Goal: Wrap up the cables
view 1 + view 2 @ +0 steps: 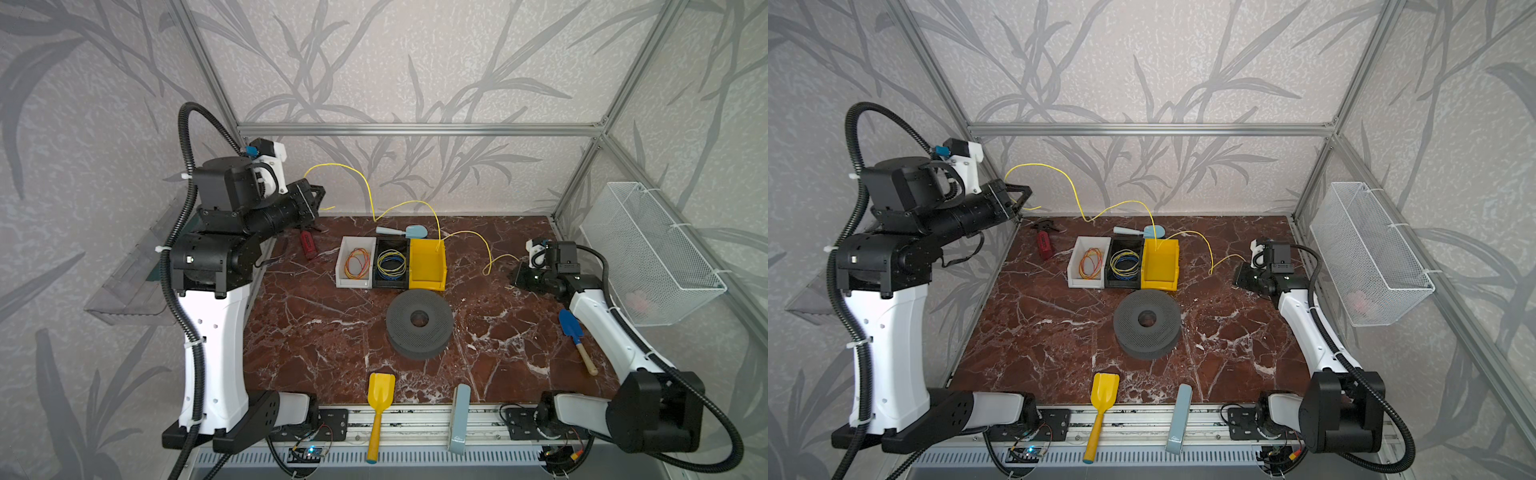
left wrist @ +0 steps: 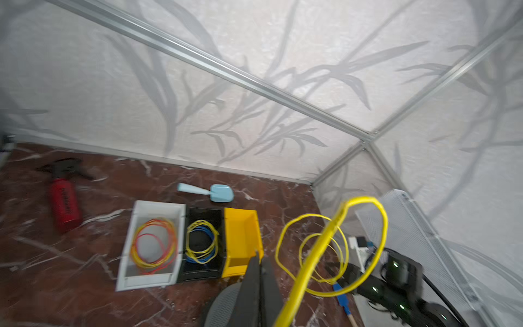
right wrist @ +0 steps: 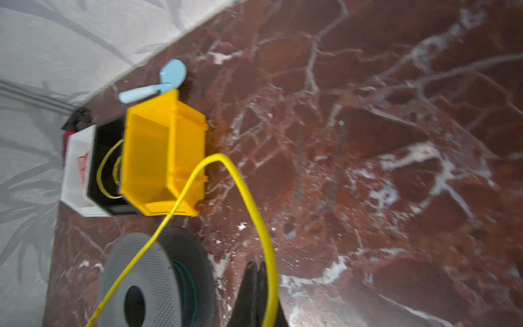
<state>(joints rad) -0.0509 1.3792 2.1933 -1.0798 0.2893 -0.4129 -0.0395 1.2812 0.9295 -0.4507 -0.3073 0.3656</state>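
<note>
Yellow cable, clamped by closed left gripper, closed right gripper

**Soft, even light; wrist views smeared**

Both top views are bright and evenly lit. Only a soft, short shadow hugs the grey spool at frame centre, and the aluminium back rail is sharp. The left wrist view is motion-blurred, its yellow cable a fat, defocused streak. The right wrist view smears the marble tabletop too.

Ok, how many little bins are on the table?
3, side by side in both top views: white bin left, black bin middle, yellow bin right. None seems hidden.
</note>
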